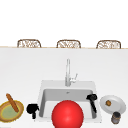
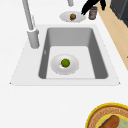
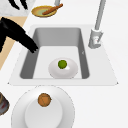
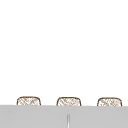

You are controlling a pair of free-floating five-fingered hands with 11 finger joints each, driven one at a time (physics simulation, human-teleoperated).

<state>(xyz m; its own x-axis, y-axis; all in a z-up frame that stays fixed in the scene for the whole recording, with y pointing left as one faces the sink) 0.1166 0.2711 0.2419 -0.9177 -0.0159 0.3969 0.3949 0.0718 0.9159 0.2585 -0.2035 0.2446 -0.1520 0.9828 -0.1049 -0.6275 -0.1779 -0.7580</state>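
The right hand (image 1: 92,98) hangs over the right wall of the grey steel sink (image 1: 46,93), fingers straight and pointing down, holding nothing. Below it in the basin, a small green lime (image 3: 62,64) sits on a white round plate (image 3: 53,71). The lime looks light, firm and prone to roll; pinching its sides seems best. The left hand (image 1: 32,109) hovers at the sink's left edge, fingers curled, empty.

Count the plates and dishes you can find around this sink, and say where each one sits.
3: a white dish in the sink basin, a white plate on the counter right of the sink, a yellow dish on the left counter.
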